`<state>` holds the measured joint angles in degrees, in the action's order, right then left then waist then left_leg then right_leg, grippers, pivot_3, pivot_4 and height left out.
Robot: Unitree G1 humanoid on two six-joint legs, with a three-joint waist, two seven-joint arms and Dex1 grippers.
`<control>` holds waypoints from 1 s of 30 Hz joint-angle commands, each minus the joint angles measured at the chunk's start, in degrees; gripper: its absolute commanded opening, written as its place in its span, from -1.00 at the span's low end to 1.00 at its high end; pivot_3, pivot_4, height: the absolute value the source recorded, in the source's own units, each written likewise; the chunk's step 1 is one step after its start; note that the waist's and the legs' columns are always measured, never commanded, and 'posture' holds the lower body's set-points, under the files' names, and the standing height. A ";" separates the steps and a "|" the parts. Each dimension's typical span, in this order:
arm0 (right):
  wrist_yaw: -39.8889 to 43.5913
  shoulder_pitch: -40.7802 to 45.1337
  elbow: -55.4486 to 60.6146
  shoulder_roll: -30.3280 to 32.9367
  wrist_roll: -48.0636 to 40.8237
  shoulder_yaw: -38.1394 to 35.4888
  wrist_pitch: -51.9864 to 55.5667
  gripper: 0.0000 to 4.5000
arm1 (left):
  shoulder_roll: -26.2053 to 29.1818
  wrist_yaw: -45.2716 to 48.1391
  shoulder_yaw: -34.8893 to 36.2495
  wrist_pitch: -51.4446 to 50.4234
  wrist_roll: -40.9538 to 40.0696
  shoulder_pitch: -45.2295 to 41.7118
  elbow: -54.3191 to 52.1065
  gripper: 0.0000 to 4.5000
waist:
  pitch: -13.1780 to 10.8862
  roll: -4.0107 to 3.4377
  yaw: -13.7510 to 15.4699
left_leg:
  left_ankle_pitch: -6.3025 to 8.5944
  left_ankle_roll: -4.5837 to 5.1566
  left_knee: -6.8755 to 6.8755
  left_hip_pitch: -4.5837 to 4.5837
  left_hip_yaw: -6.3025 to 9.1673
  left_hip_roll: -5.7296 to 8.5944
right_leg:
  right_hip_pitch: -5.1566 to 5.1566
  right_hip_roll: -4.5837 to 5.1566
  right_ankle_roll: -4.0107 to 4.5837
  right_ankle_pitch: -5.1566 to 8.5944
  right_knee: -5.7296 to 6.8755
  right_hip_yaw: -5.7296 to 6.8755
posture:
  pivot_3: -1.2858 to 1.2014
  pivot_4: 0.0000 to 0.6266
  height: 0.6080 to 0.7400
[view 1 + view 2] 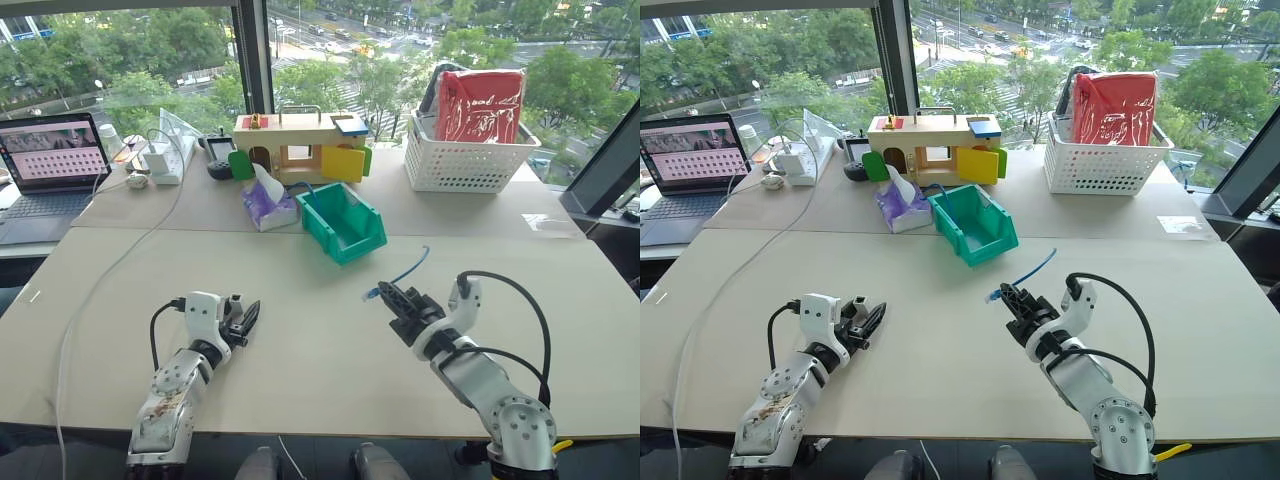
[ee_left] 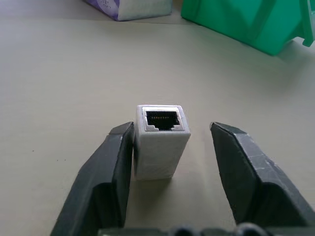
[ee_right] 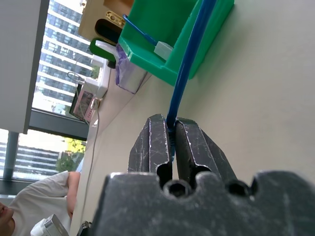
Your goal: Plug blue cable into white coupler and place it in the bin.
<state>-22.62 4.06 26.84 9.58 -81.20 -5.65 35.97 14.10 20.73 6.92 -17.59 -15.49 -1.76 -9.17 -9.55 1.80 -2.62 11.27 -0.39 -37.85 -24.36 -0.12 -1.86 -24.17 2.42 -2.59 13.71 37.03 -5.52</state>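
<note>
A: Where is the blue cable (image 3: 189, 64) at this moment?

B: Pinched in the right end effector (image 1: 392, 297), lower right of centre in the head view. Its two black fingers (image 3: 150, 142) are pressed together on the cable near the plug end — the cord runs up and away from them toward the bin (image 1: 342, 222).

A: And the white coupler (image 2: 161, 140)?

B: On the worktop (image 1: 300, 370), lower left of centre in the head view, between the fingers of the left end effector (image 1: 246, 320). In the left wrist view it sits centre frame, its socket facing up. One finger (image 2: 110, 167) touches the coupler's side; the other stands apart with a clear gap. So that end effector is partly open, around the coupler rather than clamped on it.

A: The bin?

B: Teal-green, upper centre of the head view, on the worktop, well apart from both end effectors. In the right wrist view a second blue cord with a pale plug lies inside it.

A: Anything beside the bin?

B: A purple tissue pack (image 1: 268, 205) just to its left, a wooden toy house (image 1: 298, 145) behind it, and a white lattice basket (image 1: 465, 160) with red contents in the upper right. A laptop (image 1: 45, 170) sits at the far left — a pale grey cord (image 1: 110, 270) trails from that side down across the worktop.
</note>
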 commanded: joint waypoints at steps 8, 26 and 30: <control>-0.12 0.29 3.57 -0.05 1.45 -1.51 -2.34 -1.00 | 7.18 16.51 -8.10 -1.25 -1.81 -9.40 4.25 -0.71 | 0.00 0.00 0.34 | -0.01 0.00 0.00 -0.03 0.01 0.01 | 0.00 0.01 0.00 0.00 0.01 0.04 | 0.03 -0.52 0.62; 2.21 -0.56 10.20 2.79 11.98 4.13 1.17 -1.00 | 7.30 20.90 -27.13 -32.96 1.40 -27.82 0.28 -0.71 | -0.01 0.00 0.09 | 0.00 0.03 0.03 -0.20 0.08 0.05 | -0.11 -0.03 -0.07 0.04 -0.03 0.03 | 0.03 -0.52 0.62; 2.93 0.80 9.14 3.98 11.18 5.81 3.74 -1.00 | 5.21 18.73 -26.36 -37.83 0.78 -27.81 -0.34 -0.71 | 0.00 0.00 0.24 | 0.00 0.03 0.01 -0.19 0.09 0.07 | -0.08 -0.01 -0.08 0.04 -0.03 0.05 | 0.03 -0.52 0.62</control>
<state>-20.95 3.46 34.37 12.86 -69.24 -0.28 38.34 19.96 40.44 -18.67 -53.07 -14.01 -29.84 -8.72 -9.55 1.80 -2.38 11.28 -0.36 -37.84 -24.53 -0.03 -1.79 -24.24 2.41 -2.67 13.75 36.99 -5.47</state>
